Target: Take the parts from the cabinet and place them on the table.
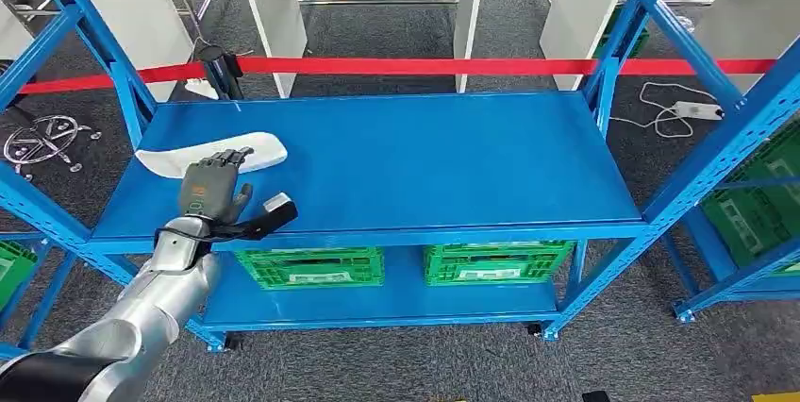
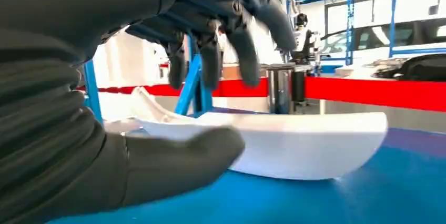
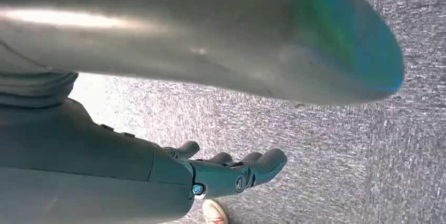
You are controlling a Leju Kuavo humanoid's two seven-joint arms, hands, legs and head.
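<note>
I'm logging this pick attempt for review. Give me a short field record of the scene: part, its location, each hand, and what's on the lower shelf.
part: white curved part, lying flat
location: left rear of the blue upper shelf
left hand: fingers spread over the near end of the part, thumb low beside it; not yet closed on it
right hand: hanging over grey carpet, holding nothing, fingers loosely extended
lower shelf: two green crates
background: red barrier tape, white tables behind

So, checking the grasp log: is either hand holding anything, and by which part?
Nothing held. Left hand is open around the white part; right hand hangs empty.
</note>
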